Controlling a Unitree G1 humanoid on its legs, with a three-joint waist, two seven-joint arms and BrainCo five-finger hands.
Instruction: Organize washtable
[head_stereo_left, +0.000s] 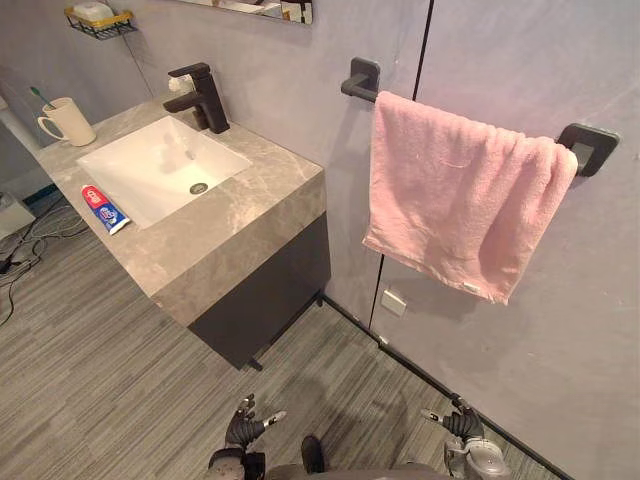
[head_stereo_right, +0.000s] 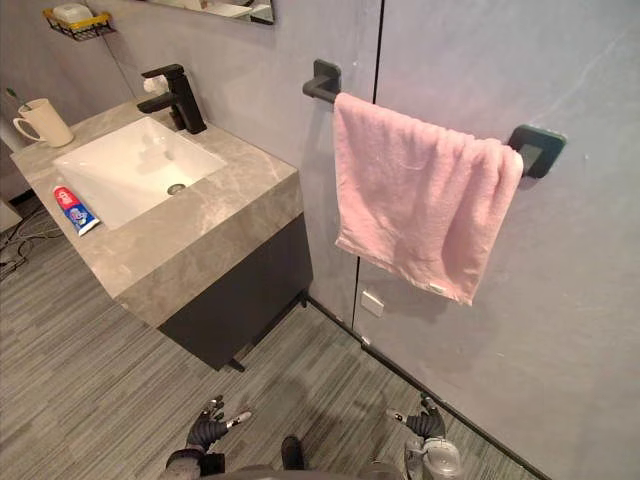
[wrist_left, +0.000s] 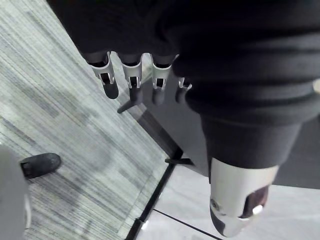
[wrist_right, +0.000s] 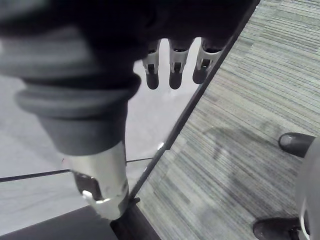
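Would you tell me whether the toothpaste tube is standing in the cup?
No, the toothpaste tube lies flat on the countertop beside the basin, apart from the cup.

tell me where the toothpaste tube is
In the left eye view, the toothpaste tube lies on the countertop at far left, just beside the white sink.

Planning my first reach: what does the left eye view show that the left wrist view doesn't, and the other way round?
Left eye view: the counter with sink, faucet, mug and toothpaste tube beside the sink; a pink towel on the wall bar; the right hand, low. Left wrist view: close up, the straight fingers of the left hand, holding nothing. Both: that hand and the striped floor.
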